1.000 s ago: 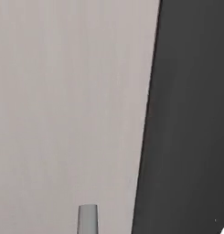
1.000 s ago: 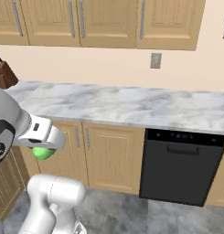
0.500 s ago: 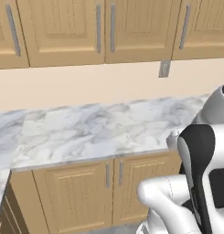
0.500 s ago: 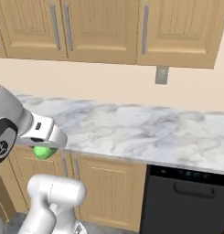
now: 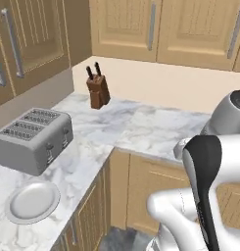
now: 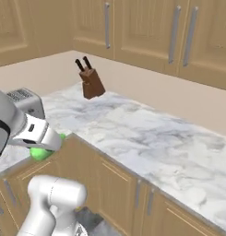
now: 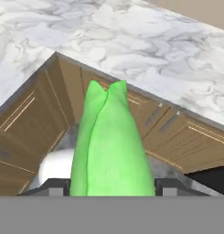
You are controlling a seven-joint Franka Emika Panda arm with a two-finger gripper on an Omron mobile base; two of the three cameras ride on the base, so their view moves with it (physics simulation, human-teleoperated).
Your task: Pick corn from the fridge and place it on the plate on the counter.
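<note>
Corner kitchen, light wooden cabinets (image 5: 190, 29) running above an L-shaped marbled counter (image 5: 141, 130) — a knife block (image 5: 97, 91) sitting by the back wall, a grey toaster (image 5: 34, 138) on the near leg, and the plate (image 5: 32, 201) lying just in front of the toaster, bare and apart from it. The gripper (image 6: 46, 146) is hanging out over the floor in front of the counter's inner corner, above counter height, and is clamping the corn (image 7: 111, 146) between its jaws; in the right base view the corn (image 6: 40, 152) is showing as a green bulge under the hand, near the toaster's end of the counter but not over the stone. In the hand view the corn's long axis is running straight away from the hand, its split tapered tip pointing forward and down toward the cabinet fronts below the corner; the butt end is hiding between the fingers. Judging the risks: the corn is sticking well past the jaws, so a low swing toward the plate could be knocking its tip against the counter edge or the toaster and twisting it out of the grip. The husk is tapering, so the hold may be slipping under a quick turn. Releasing from high or off-centre could be letting the oblong roll over the plate's shallow rim — better lowered lengthwise across the middle.
</note>
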